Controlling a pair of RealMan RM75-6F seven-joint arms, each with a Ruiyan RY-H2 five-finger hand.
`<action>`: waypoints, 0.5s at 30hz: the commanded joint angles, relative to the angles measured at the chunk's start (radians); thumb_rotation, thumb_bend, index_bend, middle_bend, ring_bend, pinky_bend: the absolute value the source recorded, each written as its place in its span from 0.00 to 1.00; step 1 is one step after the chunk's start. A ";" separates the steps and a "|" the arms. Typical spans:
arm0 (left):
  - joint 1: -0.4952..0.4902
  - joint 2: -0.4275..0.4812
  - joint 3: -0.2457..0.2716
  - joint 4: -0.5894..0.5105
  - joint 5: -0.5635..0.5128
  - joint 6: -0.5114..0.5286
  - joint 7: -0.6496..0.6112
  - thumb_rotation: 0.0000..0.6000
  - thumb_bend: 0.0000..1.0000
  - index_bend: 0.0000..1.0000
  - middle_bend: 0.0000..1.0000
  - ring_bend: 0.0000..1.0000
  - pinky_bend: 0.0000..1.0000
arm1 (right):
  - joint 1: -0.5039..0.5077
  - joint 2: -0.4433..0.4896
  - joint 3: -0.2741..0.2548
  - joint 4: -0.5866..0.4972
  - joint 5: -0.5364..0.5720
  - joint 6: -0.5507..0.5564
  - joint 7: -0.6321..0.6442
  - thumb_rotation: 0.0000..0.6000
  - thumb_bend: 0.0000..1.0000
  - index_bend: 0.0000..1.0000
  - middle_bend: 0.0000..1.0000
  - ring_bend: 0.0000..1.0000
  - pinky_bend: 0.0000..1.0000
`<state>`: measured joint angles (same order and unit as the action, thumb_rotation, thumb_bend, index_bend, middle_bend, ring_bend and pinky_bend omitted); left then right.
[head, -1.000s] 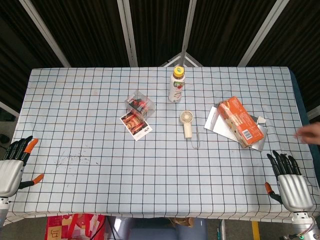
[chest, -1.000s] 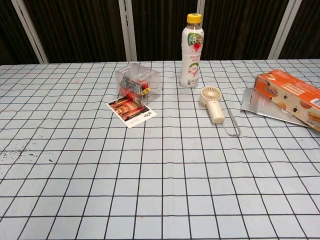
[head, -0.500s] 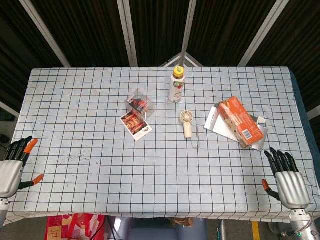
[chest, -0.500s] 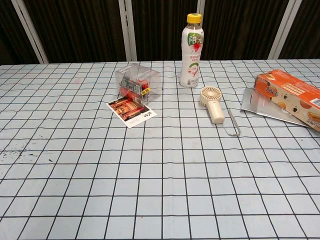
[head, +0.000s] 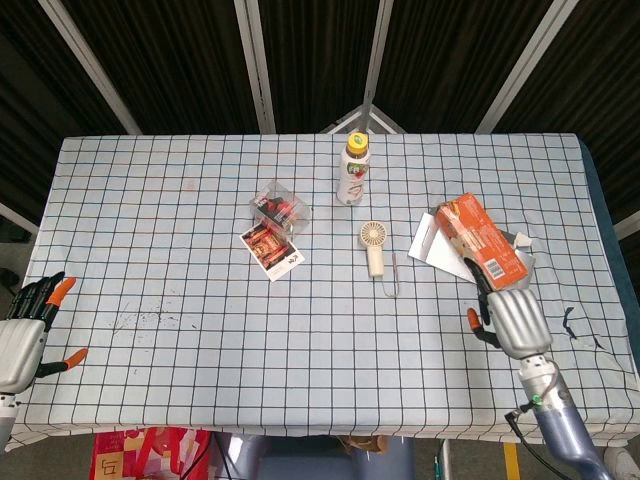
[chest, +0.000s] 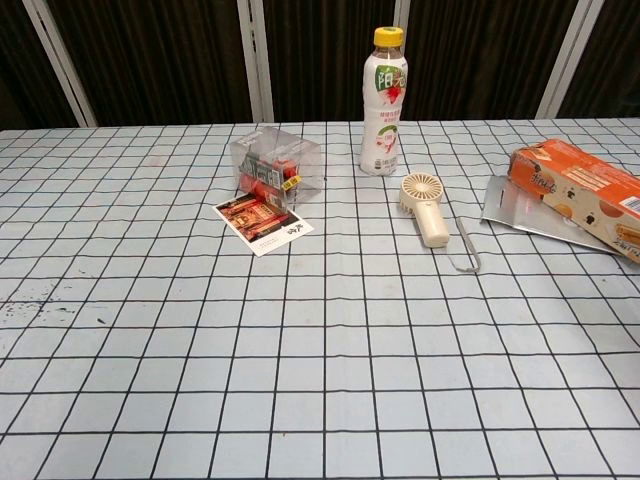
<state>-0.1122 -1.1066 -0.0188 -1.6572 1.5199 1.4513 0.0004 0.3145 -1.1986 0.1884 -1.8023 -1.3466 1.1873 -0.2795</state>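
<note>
Checked cloth covers the surface; my right hand (head: 507, 318), fingers apart and empty, sits just below the orange box (head: 481, 242), whose long axis slants up-left.

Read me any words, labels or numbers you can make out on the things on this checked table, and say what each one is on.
White drink bottle with yellow cap: large Chinese character, likely "阳"; smaller print blurred.
Orange cardboard box: lettering blurred.
Red-and-white printed card: dark mark, unreadable.
Clear plastic box: labels too small.
Cream handheld fan: none.

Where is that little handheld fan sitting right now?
The handheld fan lies flat near the table's middle, in front of the bottle, between the clear box and the orange carton.
</note>
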 joint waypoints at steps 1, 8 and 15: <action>0.000 0.003 0.001 -0.001 -0.002 -0.002 -0.006 1.00 0.01 0.00 0.00 0.00 0.00 | 0.107 -0.088 0.048 0.013 0.111 -0.101 -0.110 1.00 0.67 0.00 0.82 0.91 0.90; -0.005 0.013 0.000 -0.001 -0.009 -0.018 -0.032 1.00 0.01 0.00 0.00 0.00 0.00 | 0.264 -0.258 0.083 0.131 0.293 -0.205 -0.253 1.00 0.70 0.00 0.83 0.91 0.90; -0.012 0.024 -0.003 0.000 -0.023 -0.037 -0.059 1.00 0.01 0.00 0.00 0.00 0.00 | 0.365 -0.380 0.092 0.269 0.432 -0.253 -0.303 1.00 0.71 0.00 0.83 0.91 0.90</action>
<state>-0.1231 -1.0846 -0.0209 -1.6574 1.4988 1.4166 -0.0560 0.6560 -1.5450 0.2757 -1.5705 -0.9455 0.9531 -0.5644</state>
